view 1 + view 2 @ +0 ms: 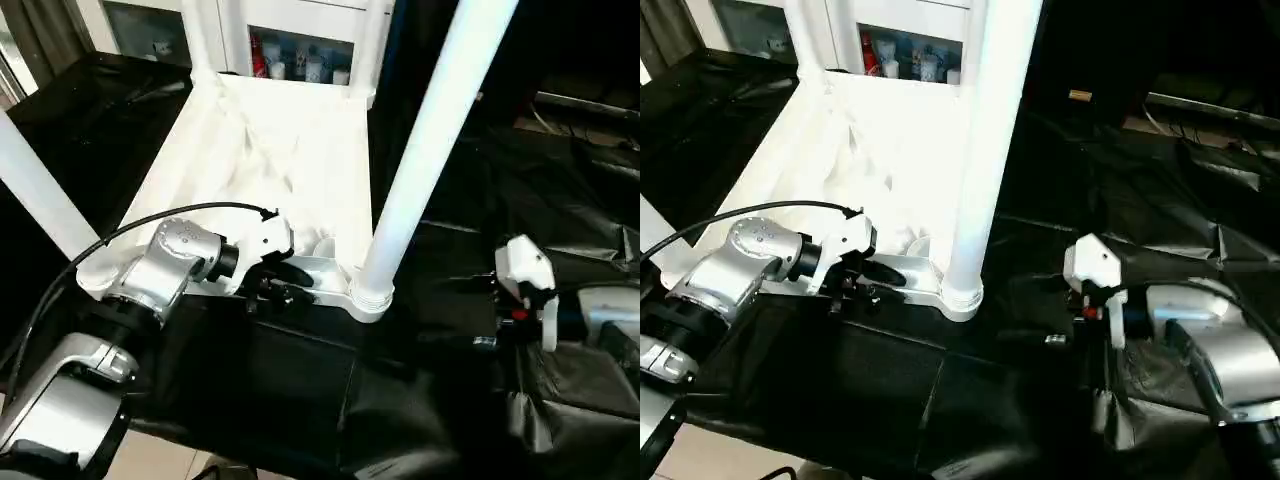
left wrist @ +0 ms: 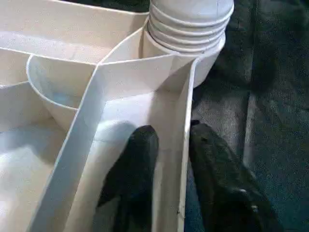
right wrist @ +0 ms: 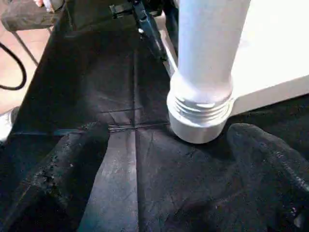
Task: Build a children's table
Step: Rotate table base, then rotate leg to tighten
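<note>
On the black-draped table: upturned tabletop (image 1: 270,150), near leg (image 1: 425,150) standing in its corner socket.
Left gripper (image 2: 166,159): fingers open astride the tabletop's rim.
Right gripper (image 3: 166,159): spread wide, empty, near the leg.

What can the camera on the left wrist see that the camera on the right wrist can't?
Left wrist view alone: the ribs and rounded pocket on the tabletop's underside.

Right wrist view alone: the right gripper, its fingers spread wide apart with nothing between them, a crease in the black cloth, and a bit of bare floor.

Both: the left gripper at the tabletop's raised rim, the white leg sitting in the corner socket, its threaded end showing, and black cloth beside it.
</note>
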Controlling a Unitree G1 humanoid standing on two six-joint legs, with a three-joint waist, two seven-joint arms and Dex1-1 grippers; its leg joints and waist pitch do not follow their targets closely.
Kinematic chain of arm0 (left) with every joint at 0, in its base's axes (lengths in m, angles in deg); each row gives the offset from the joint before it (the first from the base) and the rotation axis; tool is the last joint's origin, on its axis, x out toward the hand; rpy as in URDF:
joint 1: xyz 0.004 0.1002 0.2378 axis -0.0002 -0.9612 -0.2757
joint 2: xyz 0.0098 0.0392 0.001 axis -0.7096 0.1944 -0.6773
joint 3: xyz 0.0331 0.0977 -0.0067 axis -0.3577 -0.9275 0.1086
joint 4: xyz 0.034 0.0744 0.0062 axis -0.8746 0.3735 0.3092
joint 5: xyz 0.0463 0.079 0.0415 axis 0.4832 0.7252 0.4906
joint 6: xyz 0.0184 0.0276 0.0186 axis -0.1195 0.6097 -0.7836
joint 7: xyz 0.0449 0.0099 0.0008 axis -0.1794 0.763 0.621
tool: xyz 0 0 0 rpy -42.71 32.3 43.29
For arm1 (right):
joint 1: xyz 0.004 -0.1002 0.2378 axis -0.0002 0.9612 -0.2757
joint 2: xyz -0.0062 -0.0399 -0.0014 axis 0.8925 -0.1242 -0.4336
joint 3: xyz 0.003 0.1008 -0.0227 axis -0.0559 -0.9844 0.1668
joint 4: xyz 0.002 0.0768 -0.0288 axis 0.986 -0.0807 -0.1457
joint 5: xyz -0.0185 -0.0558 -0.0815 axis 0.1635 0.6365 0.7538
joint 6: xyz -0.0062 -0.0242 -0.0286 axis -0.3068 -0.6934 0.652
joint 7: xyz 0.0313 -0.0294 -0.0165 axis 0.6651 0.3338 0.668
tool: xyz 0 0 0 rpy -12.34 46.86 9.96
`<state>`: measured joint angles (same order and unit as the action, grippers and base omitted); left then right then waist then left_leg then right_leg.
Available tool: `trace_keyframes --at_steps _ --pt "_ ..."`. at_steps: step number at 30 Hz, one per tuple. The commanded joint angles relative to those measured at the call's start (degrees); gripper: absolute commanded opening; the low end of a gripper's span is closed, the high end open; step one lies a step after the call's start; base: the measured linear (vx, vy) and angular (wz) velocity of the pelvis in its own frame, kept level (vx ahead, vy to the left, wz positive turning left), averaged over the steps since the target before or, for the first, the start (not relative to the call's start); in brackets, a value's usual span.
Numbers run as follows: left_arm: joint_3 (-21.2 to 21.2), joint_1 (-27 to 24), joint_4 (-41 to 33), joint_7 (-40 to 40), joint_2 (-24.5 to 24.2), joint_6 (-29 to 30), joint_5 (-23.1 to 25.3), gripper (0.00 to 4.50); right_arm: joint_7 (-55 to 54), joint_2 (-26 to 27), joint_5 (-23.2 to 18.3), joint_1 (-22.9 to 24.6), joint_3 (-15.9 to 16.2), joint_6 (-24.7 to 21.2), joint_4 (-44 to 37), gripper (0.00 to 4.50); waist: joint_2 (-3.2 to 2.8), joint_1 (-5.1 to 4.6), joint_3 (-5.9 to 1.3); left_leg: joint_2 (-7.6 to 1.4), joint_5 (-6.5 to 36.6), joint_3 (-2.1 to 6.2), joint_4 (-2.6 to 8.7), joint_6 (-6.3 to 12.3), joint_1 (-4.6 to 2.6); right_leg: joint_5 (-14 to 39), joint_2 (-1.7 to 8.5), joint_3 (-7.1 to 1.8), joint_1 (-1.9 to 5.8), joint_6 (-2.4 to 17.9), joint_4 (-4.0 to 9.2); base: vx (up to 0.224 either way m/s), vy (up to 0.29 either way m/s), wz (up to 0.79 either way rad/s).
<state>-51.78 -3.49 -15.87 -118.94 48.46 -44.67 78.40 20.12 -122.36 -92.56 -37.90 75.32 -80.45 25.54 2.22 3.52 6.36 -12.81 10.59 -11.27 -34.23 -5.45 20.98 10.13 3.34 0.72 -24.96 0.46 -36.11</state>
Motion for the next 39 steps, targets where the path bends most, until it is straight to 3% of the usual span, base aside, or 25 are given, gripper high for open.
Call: trace_keyframes --at_steps 1,2,10,12,16,19,20,21,24,27,28,31,34,35,37,39 --pt "0.28 0.11 0.90 -1.00 0.95 0.17 -0.37 1.00 -0.67 0.06 -0.01 0.17 0.72 -0.79 -1.38 4.50 -0.08 0.41 -4.62 0.17 9.06 0.11 3.30 2.79 -0.40 6.26 2.67 -1.69 4.07 14.55 4.14 0.000 0.000 0.00" --pt "0.28 0.11 0.90 -1.00 0.95 0.17 -0.37 0.74 -0.67 0.06 -0.01 0.17 0.72 -0.79 -1.38 4.50 -0.14 0.47 -4.60 0.15 9.21 0.12 3.30 2.79 -0.41 6.75 2.71 -1.71 4.06 14.41 4.18 0.000 0.000 0.00" --pt "0.58 0.07 1.03 -1.21 1.49 0.68 -0.81 0.74 -1.03 0.27 0.42 0.06 1.08 -0.74 -1.40 4.50 -0.18 0.63 -4.64 0.12 8.96 0.12 3.28 2.92 -0.38 5.92 2.73 -1.69 4.07 14.46 4.08 0.000 0.000 0.00" --pt "0.59 0.06 1.06 -1.22 1.54 0.70 -0.82 0.44 -1.05 0.29 0.47 0.04 1.12 -0.72 -1.38 4.50 -0.18 0.65 -4.62 0.11 9.03 0.14 3.30 2.89 -0.37 6.13 2.72 -1.68 4.07 14.40 4.07 0.000 0.000 0.00" --pt "-3.08 -1.01 3.99 -0.56 0.37 -2.27 4.78 0.25 -4.45 2.93 4.24 -2.27 3.42 1.14 2.08 4.50 0.39 0.43 -4.58 0.16 8.62 0.22 3.38 2.69 -0.23 8.53 2.90 -1.63 3.95 13.22 4.19 0.000 0.000 0.00" --pt "-4.08 -2.44 2.83 -1.11 -1.00 -2.06 6.15 0.02 -6.63 4.62 4.71 -3.06 3.49 1.34 3.57 4.50 0.41 0.14 -4.38 0.09 9.76 0.24 3.52 1.93 -0.30 12.08 2.99 -1.72 3.82 11.96 4.53 0.000 0.000 0.00" --pt "-4.18 -3.15 1.82 -0.87 -1.41 -1.70 6.50 0.02 -6.66 4.74 4.74 -3.17 3.72 1.40 3.67 4.50 0.93 0.01 -4.39 0.03 9.39 0.19 3.55 1.88 -0.26 11.72 2.99 -1.73 3.87 11.87 4.49 0.000 0.000 0.00" --pt "-4.18 -3.15 1.82 -0.87 -1.41 -1.70 6.50 0.02 -6.66 4.74 4.74 -3.17 3.72 1.40 3.67 4.50 0.71 0.05 -4.42 0.00 9.02 0.28 3.55 1.86 -0.21 11.18 3.02 -1.74 3.92 11.95 4.26 0.000 0.000 0.00" --pt "-2.56 -4.81 0.18 1.72 -1.29 -1.92 6.44 0.02 -7.08 5.11 5.20 -3.69 4.59 2.09 3.91 4.50 0.55 -0.32 -4.36 0.03 8.79 0.16 3.52 2.20 -0.19 9.79 2.85 -1.70 3.75 12.11 4.29 0.000 0.000 0.00" --pt "-0.23 -4.77 0.88 2.45 0.29 -2.10 4.31 0.02 -6.94 5.34 5.42 -4.21 4.67 2.39 4.46 4.50 0.54 -0.33 -4.24 0.07 10.24 0.11 3.56 2.17 -0.35 12.76 2.87 -1.74 3.59 11.67 4.67 0.000 0.000 0.00" --pt "0.72 -4.72 0.83 2.29 0.93 -1.83 3.10 0.02 -6.86 5.41 5.50 -4.29 4.66 2.46 4.55 4.50 1.15 -0.39 -4.03 0.12 10.56 0.13 3.59 2.20 -0.27 14.71 2.83 -1.72 3.50 11.03 4.76 0.000 0.000 0.00" --pt "1.64 -4.81 0.44 1.64 1.54 -1.36 1.74 0.02 -6.79 5.48 5.64 -4.40 4.72 2.72 4.71 4.50 1.03 -0.41 -4.11 0.09 10.32 0.18 3.61 2.23 -0.22 15.76 2.96 -1.78 3.46 10.20 4.87 0.000 0.000 0.00" --pt "1.45 -5.05 0.12 0.17 1.52 -0.13 1.35 0.02 -6.66 5.41 5.61 -4.47 4.94 3.11 4.68 4.50 0.96 -0.53 -4.24 0.16 9.30 0.16 3.57 2.56 -0.13 13.79 2.88 -1.79 3.55 10.46 4.69 0.000 0.000 0.00" --pt "1.14 -5.14 0.02 -0.61 1.41 0.83 1.51 0.02 -6.64 5.47 5.63 -4.65 5.09 3.31 4.86 4.50 0.67 -0.57 -4.29 0.17 9.25 0.11 3.54 2.67 -0.17 13.37 2.87 -1.79 3.51 10.67 4.74 0.000 0.000 0.00" --pt "0.45 -5.36 -0.32 -1.70 0.96 2.04 2.38 0.02 -6.68 5.65 6.11 -5.08 5.62 4.00 5.47 4.50 0.80 -0.65 -4.29 0.21 9.20 0.09 3.53 2.80 -0.14 12.93 2.79 -1.77 3.55 10.93 4.69 0.000 0.000 0.00" --pt "-0.49 -5.55 -0.67 -2.01 0.23 2.86 3.73 0.02 -7.07 5.82 7.41 -5.52 6.47 4.99 6.26 4.50 0.46 -0.75 -4.38 0.17 9.06 0.16 3.56 2.73 -0.16 12.61 2.85 -1.72 3.56 11.28 4.65 0.000 0.000 0.00"
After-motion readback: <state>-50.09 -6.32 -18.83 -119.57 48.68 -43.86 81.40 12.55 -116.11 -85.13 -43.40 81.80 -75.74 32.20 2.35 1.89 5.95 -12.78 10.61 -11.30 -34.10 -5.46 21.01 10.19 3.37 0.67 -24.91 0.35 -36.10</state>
